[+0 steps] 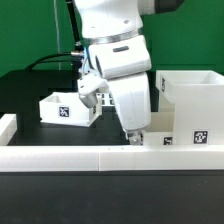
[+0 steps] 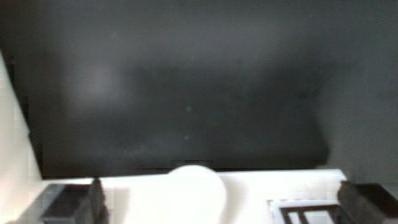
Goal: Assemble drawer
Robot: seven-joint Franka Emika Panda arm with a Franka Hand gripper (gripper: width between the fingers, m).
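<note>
Small tray: exterior view only; at 9 o'clock from the arm, upright on the black table, marker on its near face.
Arm: centre, slanting down toward 5 o'clock; gripper pointing down, just behind the low white wall.
Box casing: exterior view only; 3 o'clock from the gripper, just beside it.
Fingers: clear only in the wrist view; spread wide, gripping nothing.
White rounded shape: lies between them, cannot tell what it is.
</note>
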